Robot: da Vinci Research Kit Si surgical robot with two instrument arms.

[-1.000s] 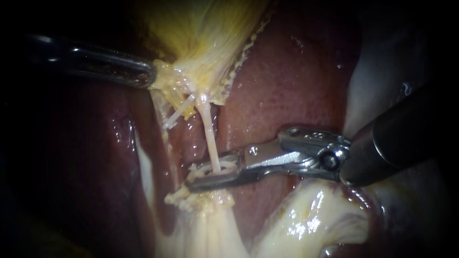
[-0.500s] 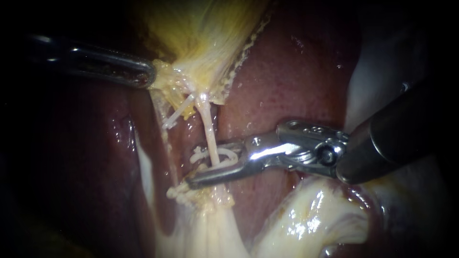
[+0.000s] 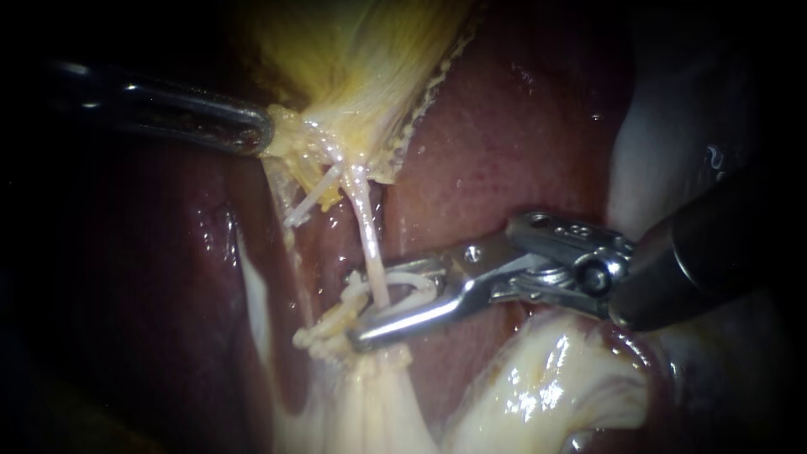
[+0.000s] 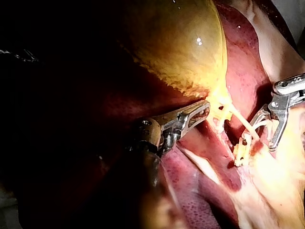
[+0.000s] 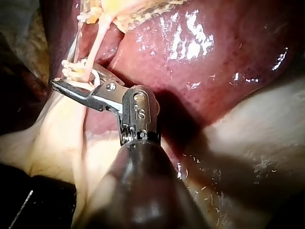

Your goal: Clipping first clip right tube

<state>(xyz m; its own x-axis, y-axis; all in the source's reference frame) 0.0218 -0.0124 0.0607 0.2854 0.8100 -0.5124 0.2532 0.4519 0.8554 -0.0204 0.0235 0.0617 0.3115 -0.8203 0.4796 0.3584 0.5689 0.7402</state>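
On the left of the endoscope view, the left instrument [image 3: 256, 133] has its jaws pressed together on the pale tissue at the lower end of the gallbladder [image 3: 353, 50]. It holds that end out toward the left. From the pinched spot two strands run down over the liver [image 3: 504, 143]. One is a thin left strand [image 3: 313, 200]; just beside it is the right tube [image 3: 366, 231], pale and drawn straight.

Lower down, the right tube passes between the jaws of the right instrument [image 3: 376, 304], whose shaft comes in from the right. Those jaws stand apart and carry a white clip [image 3: 412, 279] between them. The clip is open and curves round the tube from the right side. The right wrist view shows the same: the tube crosses the gap near the jaw tips.

By this judgement the placing is largely done, since the tube sits inside the open clip. No closed clip shows on the tube. What seems left is the squeeze to close the clip, then freeing the jaws.
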